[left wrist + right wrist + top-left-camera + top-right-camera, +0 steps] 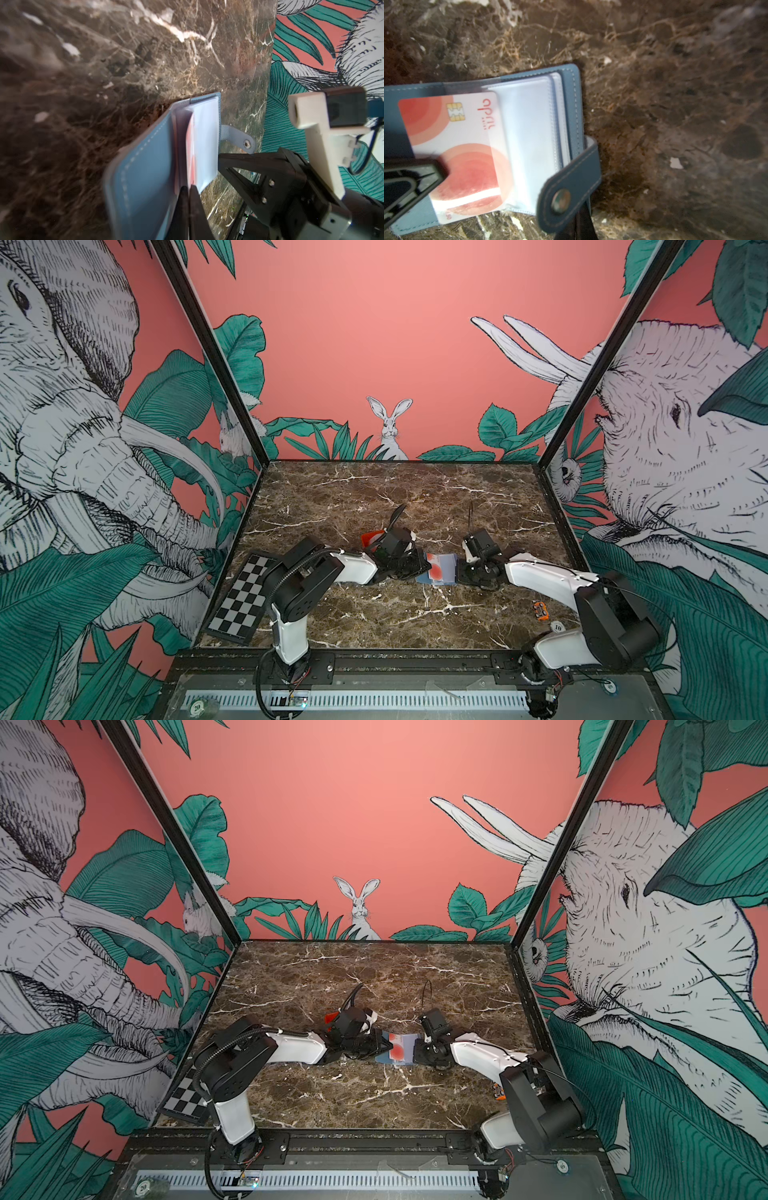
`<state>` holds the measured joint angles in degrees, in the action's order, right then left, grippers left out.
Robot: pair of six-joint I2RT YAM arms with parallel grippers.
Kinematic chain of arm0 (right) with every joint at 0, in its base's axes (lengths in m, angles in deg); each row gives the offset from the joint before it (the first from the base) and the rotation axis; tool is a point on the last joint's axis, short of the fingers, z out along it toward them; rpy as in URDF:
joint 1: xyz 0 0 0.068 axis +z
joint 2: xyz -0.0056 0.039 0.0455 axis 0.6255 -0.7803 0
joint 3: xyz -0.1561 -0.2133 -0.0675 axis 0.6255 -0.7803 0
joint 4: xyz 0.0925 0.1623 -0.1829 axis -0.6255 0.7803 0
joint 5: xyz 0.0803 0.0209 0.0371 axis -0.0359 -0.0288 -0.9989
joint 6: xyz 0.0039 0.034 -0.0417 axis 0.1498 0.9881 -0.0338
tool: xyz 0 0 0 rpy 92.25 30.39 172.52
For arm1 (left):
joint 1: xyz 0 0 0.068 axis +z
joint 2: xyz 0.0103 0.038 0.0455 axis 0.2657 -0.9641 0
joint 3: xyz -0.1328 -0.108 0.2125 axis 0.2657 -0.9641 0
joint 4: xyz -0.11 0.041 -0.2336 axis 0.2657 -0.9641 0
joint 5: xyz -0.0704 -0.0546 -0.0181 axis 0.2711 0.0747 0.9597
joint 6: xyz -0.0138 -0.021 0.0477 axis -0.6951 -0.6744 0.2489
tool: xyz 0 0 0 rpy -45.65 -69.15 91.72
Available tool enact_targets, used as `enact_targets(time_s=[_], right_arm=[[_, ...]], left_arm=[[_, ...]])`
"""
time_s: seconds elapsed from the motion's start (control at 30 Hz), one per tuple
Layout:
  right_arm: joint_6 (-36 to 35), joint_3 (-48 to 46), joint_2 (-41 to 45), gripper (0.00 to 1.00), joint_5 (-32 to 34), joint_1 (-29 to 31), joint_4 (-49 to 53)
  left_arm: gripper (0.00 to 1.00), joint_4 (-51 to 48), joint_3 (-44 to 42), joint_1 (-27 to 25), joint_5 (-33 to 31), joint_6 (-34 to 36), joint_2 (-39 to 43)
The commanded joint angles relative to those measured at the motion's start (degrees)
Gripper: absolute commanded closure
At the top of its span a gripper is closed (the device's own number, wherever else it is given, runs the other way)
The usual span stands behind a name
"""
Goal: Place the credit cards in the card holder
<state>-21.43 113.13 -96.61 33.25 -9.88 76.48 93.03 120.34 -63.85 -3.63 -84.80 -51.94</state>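
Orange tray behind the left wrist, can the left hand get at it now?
Probably not: the left hand is shut on a credit card partly inside the card holder. Once free, likely yes; the orange tray sits behind its wrist, nothing visibly between.

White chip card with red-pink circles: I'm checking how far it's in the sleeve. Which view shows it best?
The right wrist view: the white chip card with red-pink circles lies face-on, its leading edge under the clear sleeve. The left wrist view shows it edge-on; both top views show a small patch.
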Motion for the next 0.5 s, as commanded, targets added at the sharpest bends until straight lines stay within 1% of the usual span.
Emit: enact_targets(time_s=[0.0,0.23,0.4,0.47], right_arm=[[-0.73,-0.73,-1.03,1.0,1.01,0.27,0.6],[-0.75,-0.91,-1.42,1.0,0.88,0.32,0.15],[-0.7,-1.07,-1.23,1.0,1.21,0.38,0.28],[-0.78,-1.25,-1.25,1.0,1.37,0.29,0.2]], left_arm=[[1.0,-4.17,0.91,-0.21,0.01,1.19,-0.67],[0.94,-7.75,2.79,-0.16,-0.47,2.24,-1.37],[0.82,-14.62,4.86,-0.16,-2.03,5.22,-0.56],[0.8,-17.79,6.0,-0.16,-2.49,6.77,-0.37]])
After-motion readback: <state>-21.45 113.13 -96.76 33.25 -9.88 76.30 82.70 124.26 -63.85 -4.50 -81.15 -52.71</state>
